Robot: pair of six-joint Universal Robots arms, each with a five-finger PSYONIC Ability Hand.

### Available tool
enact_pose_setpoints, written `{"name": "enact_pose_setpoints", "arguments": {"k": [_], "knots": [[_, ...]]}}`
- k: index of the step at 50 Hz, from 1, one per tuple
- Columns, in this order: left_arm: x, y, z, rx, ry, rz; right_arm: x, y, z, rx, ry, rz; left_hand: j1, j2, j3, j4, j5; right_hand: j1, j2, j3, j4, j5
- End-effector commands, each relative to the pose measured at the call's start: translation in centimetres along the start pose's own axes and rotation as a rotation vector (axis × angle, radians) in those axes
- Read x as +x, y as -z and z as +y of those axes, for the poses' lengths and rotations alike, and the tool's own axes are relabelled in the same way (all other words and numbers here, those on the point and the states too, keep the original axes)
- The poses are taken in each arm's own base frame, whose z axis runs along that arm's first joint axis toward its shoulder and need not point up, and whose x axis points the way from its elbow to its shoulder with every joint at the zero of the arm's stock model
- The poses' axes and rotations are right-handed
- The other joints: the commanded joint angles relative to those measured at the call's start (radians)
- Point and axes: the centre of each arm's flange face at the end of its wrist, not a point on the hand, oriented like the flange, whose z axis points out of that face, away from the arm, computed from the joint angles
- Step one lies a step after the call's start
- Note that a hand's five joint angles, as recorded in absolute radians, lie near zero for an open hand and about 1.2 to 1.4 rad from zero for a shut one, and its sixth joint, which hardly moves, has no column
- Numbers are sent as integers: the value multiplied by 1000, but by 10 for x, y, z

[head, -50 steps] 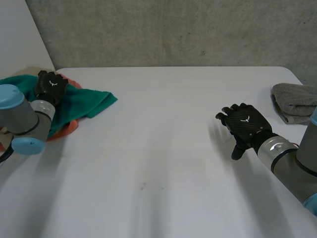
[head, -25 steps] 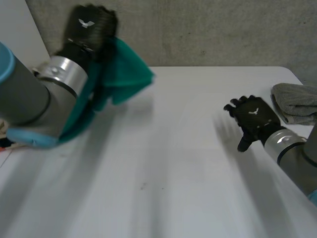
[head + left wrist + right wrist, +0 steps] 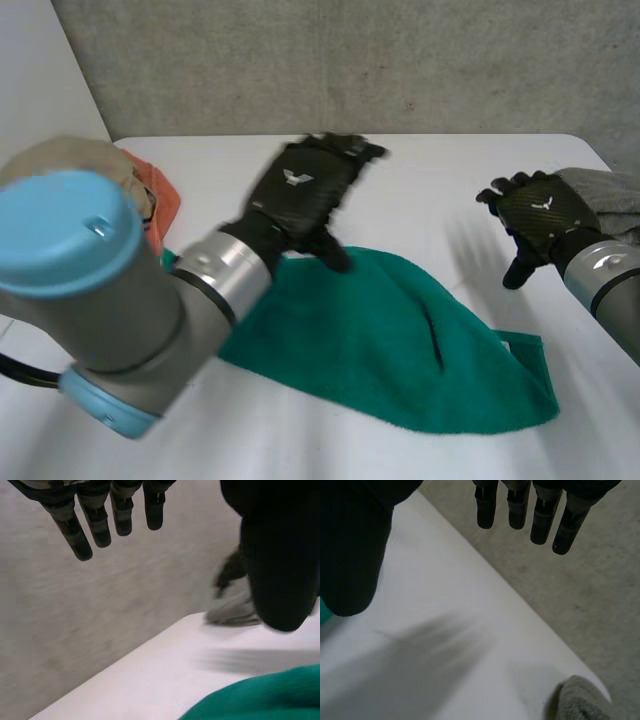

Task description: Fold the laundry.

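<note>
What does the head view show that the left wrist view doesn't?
Head view: the orange cloth, the left arm, and the full spread of the green towel. Left wrist view: the left hand's straight fingers from the palm side, holding nothing. Both: the green towel, the grey cloth and the white table.

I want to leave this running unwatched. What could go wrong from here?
The green towel lies rumpled, one corner turned over; folding it unflattened may lock that in. The grey cloth sits at the edge of the table beside the open right hand; a sweep might knock it off.
</note>
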Motion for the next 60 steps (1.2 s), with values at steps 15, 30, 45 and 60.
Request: {"name": "enact_pose_setpoints", "arguments": {"k": [15,30,45,60], "knots": [[-140,18,93,-451,-245,-348,-24,33,4,-271,-58,-198,160,141,136,144,128,-26,-44,-38,-57,-62],[-166,-7,140,-551,-246,-413,-45,39,24,-299,-58,-230,198,180,174,182,167,-26,-44,-38,-57,-62],[-156,0,144,-640,-256,-373,-57,28,40,-316,-18,-216,1207,1189,1183,1191,1176,471,453,458,439,434],[-184,-48,91,-295,-371,-466,-50,-27,31,-164,87,-154,1208,1189,1184,1192,1176,1196,1178,1183,1164,1159]]}}
